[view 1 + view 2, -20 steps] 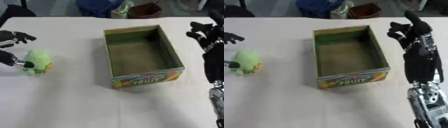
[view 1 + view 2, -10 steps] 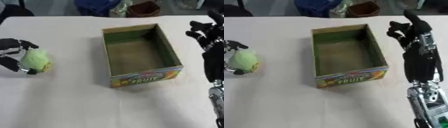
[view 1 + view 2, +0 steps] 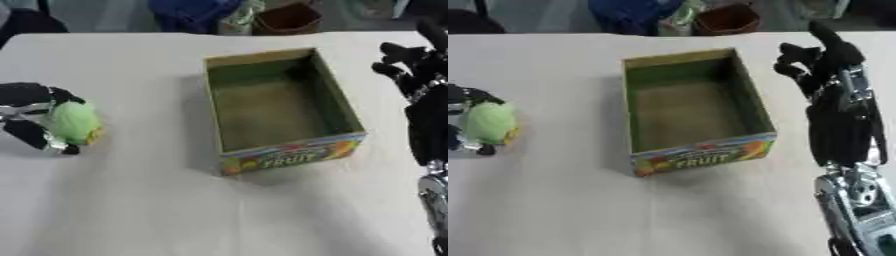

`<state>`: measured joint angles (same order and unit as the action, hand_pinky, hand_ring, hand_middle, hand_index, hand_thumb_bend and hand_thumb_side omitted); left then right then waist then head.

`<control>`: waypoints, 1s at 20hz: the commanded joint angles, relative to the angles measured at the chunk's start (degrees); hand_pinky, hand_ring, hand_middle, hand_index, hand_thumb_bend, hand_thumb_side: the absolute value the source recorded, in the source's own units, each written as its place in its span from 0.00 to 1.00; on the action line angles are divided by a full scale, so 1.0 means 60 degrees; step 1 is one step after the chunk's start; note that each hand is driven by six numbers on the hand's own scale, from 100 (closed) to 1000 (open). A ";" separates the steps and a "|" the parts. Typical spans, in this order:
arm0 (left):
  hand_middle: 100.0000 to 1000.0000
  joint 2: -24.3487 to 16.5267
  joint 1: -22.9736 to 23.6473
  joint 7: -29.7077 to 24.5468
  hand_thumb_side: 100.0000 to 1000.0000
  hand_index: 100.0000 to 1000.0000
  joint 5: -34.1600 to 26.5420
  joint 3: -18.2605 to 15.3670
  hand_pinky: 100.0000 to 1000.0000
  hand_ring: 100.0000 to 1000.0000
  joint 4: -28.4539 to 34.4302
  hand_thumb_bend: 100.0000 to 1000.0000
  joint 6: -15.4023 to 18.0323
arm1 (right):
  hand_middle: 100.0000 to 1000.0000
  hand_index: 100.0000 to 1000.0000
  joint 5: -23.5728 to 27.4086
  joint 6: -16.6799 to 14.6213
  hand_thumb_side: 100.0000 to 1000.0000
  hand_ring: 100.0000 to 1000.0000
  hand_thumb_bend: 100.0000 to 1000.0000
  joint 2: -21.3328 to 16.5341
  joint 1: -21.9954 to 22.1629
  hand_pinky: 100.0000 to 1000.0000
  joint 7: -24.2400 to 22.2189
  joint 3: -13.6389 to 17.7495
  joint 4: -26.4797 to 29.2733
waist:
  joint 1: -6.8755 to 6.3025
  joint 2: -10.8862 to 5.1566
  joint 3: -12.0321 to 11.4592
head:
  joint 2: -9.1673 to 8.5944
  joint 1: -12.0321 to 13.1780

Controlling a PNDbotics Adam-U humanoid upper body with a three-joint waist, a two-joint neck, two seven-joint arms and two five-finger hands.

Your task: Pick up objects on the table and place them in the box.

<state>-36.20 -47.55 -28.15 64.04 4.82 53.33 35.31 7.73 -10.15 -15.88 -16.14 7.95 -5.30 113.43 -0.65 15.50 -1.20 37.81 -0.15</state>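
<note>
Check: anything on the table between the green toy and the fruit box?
Nothing. In the left eye view the white table is bare between the green toy, held in the left hand, and the fruit box.

Likely a lab: bare white table point(image 3: 131, 200), clutter and a brown bin point(image 3: 287, 17) behind.

Matt cardboard box point(image 3: 278, 107) — fuzzy green toy point(image 3: 72, 121)
</note>
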 commanded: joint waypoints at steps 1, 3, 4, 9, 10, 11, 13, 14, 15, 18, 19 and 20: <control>0.75 -0.0123 -0.0182 -0.0768 0.75 0.91 0.0068 0.0055 0.67 0.74 0.0168 0.52 0.1000 | 0.54 0.92 0.0069 -0.0006 0.98 0.83 0.00 -0.0067 -0.0107 0.75 -0.0021 0.0026 0.0194 | -0.0004 -0.0152 -0.0002 | -0.0111 0.0027; 0.71 -0.0093 -0.0175 -0.0634 0.71 0.88 0.0047 0.0087 0.65 0.71 0.0164 0.46 0.0968 | 0.54 0.92 0.0069 -0.0008 0.98 0.83 0.00 -0.0065 -0.0107 0.75 -0.0021 0.0027 0.0194 | 0.0006 -0.0150 0.0009 | -0.0109 0.0037; 0.70 -0.0079 -0.0173 -0.0593 0.69 0.88 0.0018 0.0100 0.64 0.70 0.0154 0.44 0.0967 | 0.54 0.92 0.0069 -0.0009 0.98 0.83 0.00 -0.0065 -0.0105 0.75 -0.0020 0.0029 0.0194 | 0.0009 -0.0149 0.0013 | -0.0105 0.0043; 0.63 -0.0046 -0.0181 -0.0495 0.51 0.83 -0.0160 0.0123 0.59 0.63 0.0231 0.27 0.0936 | 0.54 0.92 0.0065 -0.0010 0.98 0.83 0.00 -0.0061 -0.0099 0.75 -0.0026 0.0029 0.0194 | 0.0018 -0.0141 0.0017 | -0.0114 0.0058; 0.62 -0.0044 -0.0178 -0.0487 0.41 0.82 -0.0197 0.0124 0.57 0.61 0.0262 0.20 0.0918 | 0.54 0.92 0.0065 -0.0010 0.98 0.83 0.00 -0.0061 -0.0098 0.75 -0.0026 0.0029 0.0194 | 0.0018 -0.0140 0.0016 | -0.0117 0.0057; 0.61 -0.0045 -0.0176 -0.0479 0.39 0.82 -0.0236 0.0124 0.56 0.61 0.0303 0.18 0.0897 | 0.54 0.92 0.0064 -0.0009 0.98 0.83 0.00 -0.0061 -0.0096 0.75 -0.0029 0.0028 0.0194 | 0.0018 -0.0140 0.0014 | -0.0116 0.0053; 0.60 -0.0054 -0.0166 -0.0481 0.33 0.81 -0.0324 0.0121 0.55 0.59 0.0401 0.11 0.0851 | 0.54 0.92 0.0059 -0.0008 0.98 0.83 0.00 -0.0064 -0.0091 0.75 -0.0033 0.0030 0.0194 | 0.0017 -0.0142 0.0008 | -0.0120 0.0050; 0.61 -0.0059 -0.0163 -0.0508 0.36 0.81 -0.0380 0.0117 0.55 0.59 0.0456 0.11 0.0839 | 0.54 0.92 0.0056 -0.0006 0.98 0.83 0.00 -0.0065 -0.0086 0.75 -0.0034 0.0031 0.0194 | 0.0016 -0.0145 0.0003 | -0.0119 0.0046; 0.61 -0.0068 -0.0161 -0.0569 0.39 0.81 -0.0439 0.0117 0.55 0.59 0.0504 0.11 0.0844 | 0.54 0.92 0.0053 -0.0004 0.98 0.83 0.00 -0.0069 -0.0084 0.75 -0.0036 0.0031 0.0194 | 0.0014 -0.0149 -0.0001 | -0.0120 0.0042; 0.63 -0.0099 -0.0166 -0.0964 0.50 0.83 -0.0701 0.0106 0.56 0.61 0.0652 0.16 0.0997 | 0.54 0.92 0.0051 -0.0002 0.98 0.83 0.00 -0.0075 -0.0075 0.75 -0.0039 0.0031 0.0194 | 0.0005 -0.0164 -0.0021 | -0.0117 0.0035; 0.64 -0.0115 -0.0176 -0.1123 0.51 0.83 -0.0843 0.0083 0.56 0.61 0.0703 0.16 0.1053 | 0.54 0.92 0.0052 0.0001 0.98 0.83 0.00 -0.0076 -0.0073 0.75 -0.0041 0.0029 0.0194 | 0.0002 -0.0171 -0.0027 | -0.0120 0.0032; 0.66 -0.0139 -0.0189 -0.1286 0.55 0.84 -0.0996 0.0055 0.57 0.62 0.0749 0.18 0.1093 | 0.54 0.92 0.0054 0.0002 0.98 0.83 0.00 -0.0077 -0.0072 0.75 -0.0045 0.0027 0.0194 | -0.0001 -0.0179 -0.0031 | -0.0127 0.0029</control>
<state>-35.26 -47.65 -28.38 59.23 5.53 56.36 35.07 7.73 -10.16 -15.84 -16.11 7.77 -5.30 113.43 -0.56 15.51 -1.35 37.67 -0.08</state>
